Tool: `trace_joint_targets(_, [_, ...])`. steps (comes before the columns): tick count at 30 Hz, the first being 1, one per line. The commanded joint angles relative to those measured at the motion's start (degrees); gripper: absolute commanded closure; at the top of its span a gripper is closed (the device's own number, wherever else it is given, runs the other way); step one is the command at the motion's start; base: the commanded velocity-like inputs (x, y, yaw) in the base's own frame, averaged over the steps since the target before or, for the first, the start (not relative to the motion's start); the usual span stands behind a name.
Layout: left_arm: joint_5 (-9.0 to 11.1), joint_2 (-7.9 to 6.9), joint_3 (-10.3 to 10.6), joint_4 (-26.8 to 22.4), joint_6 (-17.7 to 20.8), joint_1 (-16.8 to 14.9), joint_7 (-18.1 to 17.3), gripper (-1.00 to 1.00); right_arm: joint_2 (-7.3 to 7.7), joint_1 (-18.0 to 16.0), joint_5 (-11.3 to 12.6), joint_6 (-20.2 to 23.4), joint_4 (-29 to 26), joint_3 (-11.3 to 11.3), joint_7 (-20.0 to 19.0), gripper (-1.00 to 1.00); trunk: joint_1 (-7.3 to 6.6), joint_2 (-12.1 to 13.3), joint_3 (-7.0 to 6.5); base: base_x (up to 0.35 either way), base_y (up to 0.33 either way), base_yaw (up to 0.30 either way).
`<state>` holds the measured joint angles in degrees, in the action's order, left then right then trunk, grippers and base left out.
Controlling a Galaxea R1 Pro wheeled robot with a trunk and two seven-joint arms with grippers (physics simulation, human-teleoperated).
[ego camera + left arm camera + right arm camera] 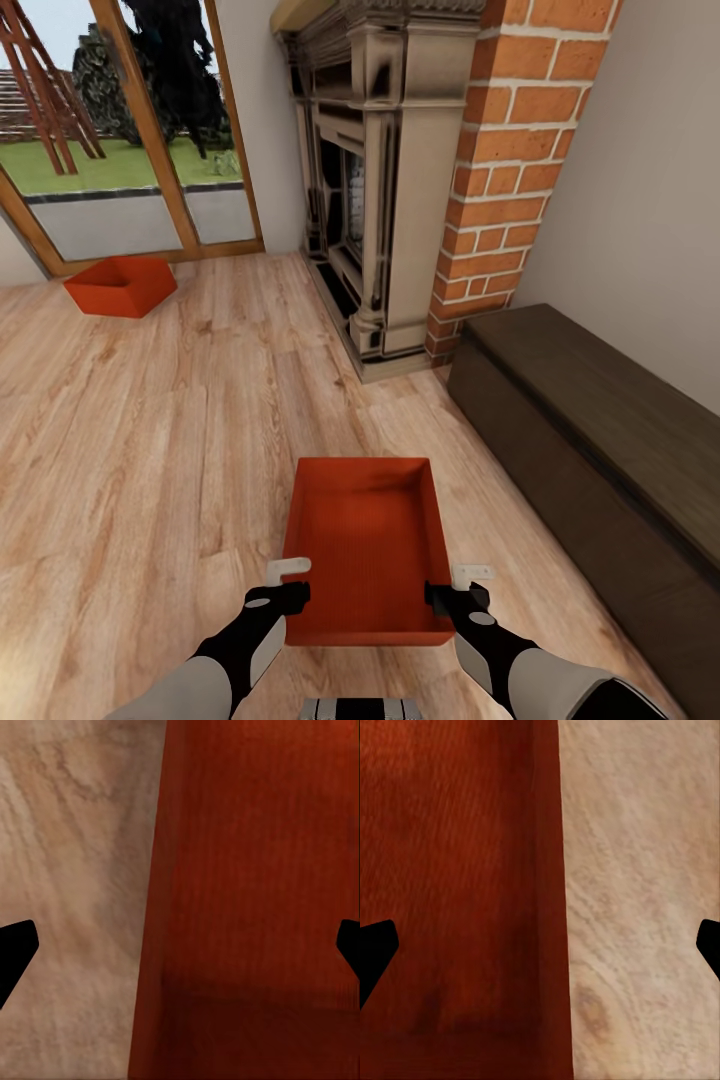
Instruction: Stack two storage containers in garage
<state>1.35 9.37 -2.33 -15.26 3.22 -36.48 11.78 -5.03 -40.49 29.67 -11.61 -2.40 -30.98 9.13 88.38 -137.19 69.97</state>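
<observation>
Living room, light wood-plank floor (pixel 150 450). Near orange-red bin (pixel 365 545) flat on the planks, lying between the two grippers, open top up, finely ribbed bottom showing. Left gripper (pixel 288 582) at the bin's left wall near the close corner, right gripper (pixel 458 588) at the right wall, same end. From the head view, black fingertips (pixel 290 566) at the left rim, and the same on the right side; contact with the walls cannot be told.

Left wrist view: jaws spread wide, dark finger tips at both picture edges, bin wall (pixel 154 945) running between them, planks (pixel 67 870) beside one finger, ribbed bottom beside the other. Left gripper (pixel 180 945) open, straddling the wall, not clamped. Right wrist view: same layout mirrored, right gripper (pixel 540 945) open, wall (pixel 551 907) between the fingers, floor (pixel 645 907) outside, bin inside (pixel 442 870) under the other finger.

Second bin (pixel 120 285) far ahead of the left gripper, well apart from the near one, on the floor just before the wood-framed glass doors (pixel 130 130). Stone fireplace (pixel 380 190) ahead, brick chimney (pixel 510 170) beside it. Dark low bench (pixel 600 440) off to the side of the right gripper, along the wall.

No brands, labels or readable writing on bins or grippers.
</observation>
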Motion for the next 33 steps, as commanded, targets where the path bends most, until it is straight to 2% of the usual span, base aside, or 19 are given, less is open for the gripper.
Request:
trace_joint_targets(1, [0.14, 0.04, -0.22, -0.12, 0.3, 0.0, 0.08, -1.0, -0.02, -0.03, 0.48, -0.14, 0.03, -0.49, 0.18, -1.0, 0.21, -0.43, 0.22, 0.0, 0.0, 0.0])
trace_joint_targets(3, [0.14, 0.04, -0.22, -0.16, 0.3, 0.0, 0.08, -1.0, -0.01, -0.03, 0.48, -0.14, 0.03, -0.49, 0.18, -1.0, 0.65, -1.23, 0.58, 0.0, 0.0, 0.0])
trace_joint_targets(21, [-0.01, -0.16, -0.06, -0.34, 0.3, 0.0, 0.11, -1.0, -0.06, -0.03, 0.52, -0.17, 0.03, -0.49, 0.18, -1.0, 0.65, -1.23, 0.58, 0.0, 0.0, 0.0])
trace_joint_targets(33, [-0.85, -0.55, 0.72, -3.81, 1.23, 0.0, 0.25, -1.0, -0.07, -0.03, 0.48, -0.17, 0.03, -0.5, 0.18, -1.0, 0.65, -1.23, 0.58, 0.0, 0.0, 0.0])
